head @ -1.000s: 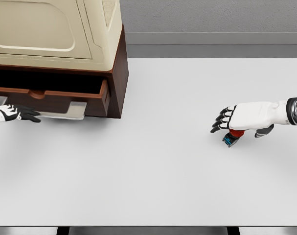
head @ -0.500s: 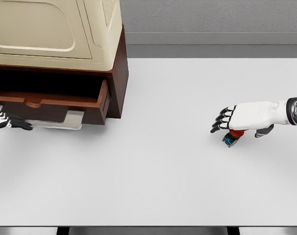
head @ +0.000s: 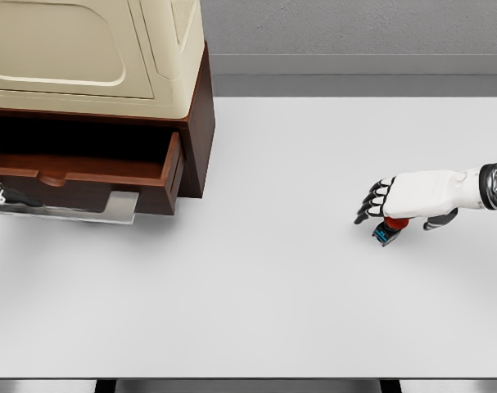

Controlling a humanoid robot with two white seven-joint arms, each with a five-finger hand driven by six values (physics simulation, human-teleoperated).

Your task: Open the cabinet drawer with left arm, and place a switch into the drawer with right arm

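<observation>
The brown wooden cabinet (head: pixel 196 123) stands at the table's back left. Its drawer (head: pixel 101 175) is pulled out toward me, and the dark inside shows above the drawer front. Only a small part of my left hand (head: pixel 1 197) shows at the left edge, just below the drawer front by a grey plate (head: pixel 109 208). The switch (head: pixel 388 230), small with a red body and a blue end, lies on the table at the right. My right hand (head: pixel 395 206) hovers right over it, fingers spread and pointing left, thumb down behind it, holding nothing.
A large cream-coloured appliance (head: pixel 92 49) sits on top of the cabinet and overhangs the drawer. The white table (head: pixel 256 286) stretches between the drawer and the switch. A grey wall runs behind the table's far edge.
The drawer has slid further out toward me. My left hand has moved left, almost out of view. The right hand and the switch have stayed in place.
</observation>
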